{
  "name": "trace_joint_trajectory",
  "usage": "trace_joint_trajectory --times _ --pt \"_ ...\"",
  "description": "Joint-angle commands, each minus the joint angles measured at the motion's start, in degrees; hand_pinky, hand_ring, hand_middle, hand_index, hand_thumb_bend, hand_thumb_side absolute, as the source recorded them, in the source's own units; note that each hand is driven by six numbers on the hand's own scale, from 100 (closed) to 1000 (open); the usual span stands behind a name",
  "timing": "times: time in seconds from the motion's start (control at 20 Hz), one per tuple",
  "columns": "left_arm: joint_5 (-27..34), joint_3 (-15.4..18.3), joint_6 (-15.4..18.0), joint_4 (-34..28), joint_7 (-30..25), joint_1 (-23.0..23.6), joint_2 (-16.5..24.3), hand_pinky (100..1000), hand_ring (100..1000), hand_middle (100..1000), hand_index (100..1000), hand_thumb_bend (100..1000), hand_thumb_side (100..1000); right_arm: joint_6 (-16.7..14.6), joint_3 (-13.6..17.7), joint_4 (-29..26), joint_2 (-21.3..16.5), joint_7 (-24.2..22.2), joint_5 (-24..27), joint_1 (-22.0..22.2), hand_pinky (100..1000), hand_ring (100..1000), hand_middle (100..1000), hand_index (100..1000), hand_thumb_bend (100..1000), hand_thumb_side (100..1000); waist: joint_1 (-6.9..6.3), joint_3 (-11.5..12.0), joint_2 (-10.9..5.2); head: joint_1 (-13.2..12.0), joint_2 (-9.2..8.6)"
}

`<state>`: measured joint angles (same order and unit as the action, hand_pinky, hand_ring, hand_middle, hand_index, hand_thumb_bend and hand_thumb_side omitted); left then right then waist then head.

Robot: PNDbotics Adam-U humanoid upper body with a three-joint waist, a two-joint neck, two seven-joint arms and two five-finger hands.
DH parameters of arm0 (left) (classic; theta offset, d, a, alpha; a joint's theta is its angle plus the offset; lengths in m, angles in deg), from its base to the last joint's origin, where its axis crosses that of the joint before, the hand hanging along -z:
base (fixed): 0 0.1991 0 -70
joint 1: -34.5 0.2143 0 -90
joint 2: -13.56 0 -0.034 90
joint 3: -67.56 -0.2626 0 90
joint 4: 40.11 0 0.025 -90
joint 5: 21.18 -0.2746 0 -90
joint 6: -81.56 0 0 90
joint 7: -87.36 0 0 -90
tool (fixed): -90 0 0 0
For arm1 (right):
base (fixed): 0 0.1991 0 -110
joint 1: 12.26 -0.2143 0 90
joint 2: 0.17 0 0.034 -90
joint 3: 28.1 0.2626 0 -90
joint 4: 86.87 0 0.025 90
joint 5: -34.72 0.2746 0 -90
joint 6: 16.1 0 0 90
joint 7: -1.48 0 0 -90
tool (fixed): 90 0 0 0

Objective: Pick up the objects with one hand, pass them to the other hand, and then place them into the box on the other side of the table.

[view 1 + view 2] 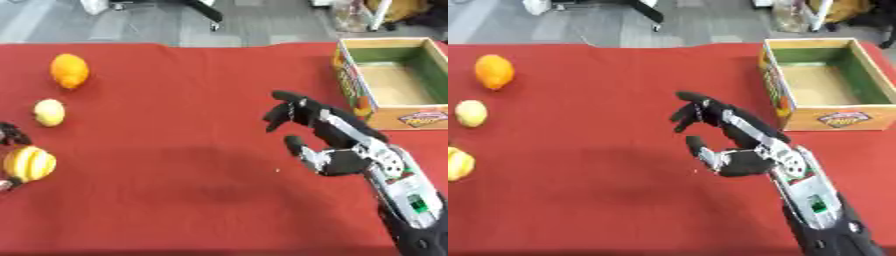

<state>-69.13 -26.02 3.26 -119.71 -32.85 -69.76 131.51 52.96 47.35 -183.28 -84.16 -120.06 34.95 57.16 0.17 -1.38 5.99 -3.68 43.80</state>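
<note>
We look down on a bench covered in red cloth (175, 100). Our right robot hand (337, 145) hovers over the middle right of the cloth, palm turned toward the left, fingers spread and relaxed, thumb apart from them. It holds nothing.

At the far left edge, our left robot hand (10, 135) shows only as a few dark fingers. They sit around a yellow, white-striped round fruit (29, 163), one dark part just above it and another at its lower edge. The hand seems to be closing on this fruit, though the picture edge cuts off most of it, so we cannot tell whether the fingers truly grip it.

Two more fruits lie further back on the left: a pale yellow lemon (49, 112) just beyond the striped fruit, and an orange, round fruit (69, 70) beyond that.

The open cardboard box (779, 90), with printed sides and a bare brown floor, stands at the far right corner, just behind and to the right of the right robot hand. It looks empty.

The striped fruit lies well apart from the waiting right robot hand, straight across the cloth to its left. We judge the handover must happen in the open middle between them, the left robot hand being the nearer to all three fruits.

In the right eye view the left robot hand is not visible and the striped fruit is half cut off.
</note>
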Motion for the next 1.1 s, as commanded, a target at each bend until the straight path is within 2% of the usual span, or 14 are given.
trace_joint_trajectory --times 0.05,0.35,0.7,0.95,1.1 --pt "-0.1 0.4 0.0 0.1 0.4 -0.7 1.2 787 732 702 809 356 188 0.1 0.0 -0.6 -0.4 0.0 -0.2 -0.4 837 713 742 1000 100 441 -0.65 -0.1 -1.30 -1.7 0.32" --pt "0.0 0.6 0.0 -0.1 1.2 -0.6 1.0 765 660 611 720 272 148 0.1 0.1 -0.6 -0.5 0.0 -0.2 -0.5 837 713 742 1000 100 441 -0.68 0.0 -1.33 -2.3 0.32" --pt "0.8 1.7 -0.9 -1.9 5.7 -0.6 0.5 706 524 459 545 188 117 0.0 0.1 -0.6 -0.7 0.1 -0.3 -0.6 838 713 742 1000 100 441 -0.64 0.0 -1.32 -1.8 0.32" --pt "3.7 3.8 -1.2 -6.0 7.4 -1.1 -0.1 710 508 433 512 182 130 -0.1 0.1 -0.7 -0.8 0.1 -0.3 -0.7 837 713 741 1000 100 440 -0.60 0.2 -1.37 -1.6 0.32" --pt "8.0 5.2 -1.3 -10.3 7.0 -1.6 -0.9 718 506 428 497 179 141 -0.5 0.1 -0.9 -0.9 0.1 -0.6 -0.7 837 713 740 1000 100 440 -0.57 0.4 -1.44 -1.6 0.32"
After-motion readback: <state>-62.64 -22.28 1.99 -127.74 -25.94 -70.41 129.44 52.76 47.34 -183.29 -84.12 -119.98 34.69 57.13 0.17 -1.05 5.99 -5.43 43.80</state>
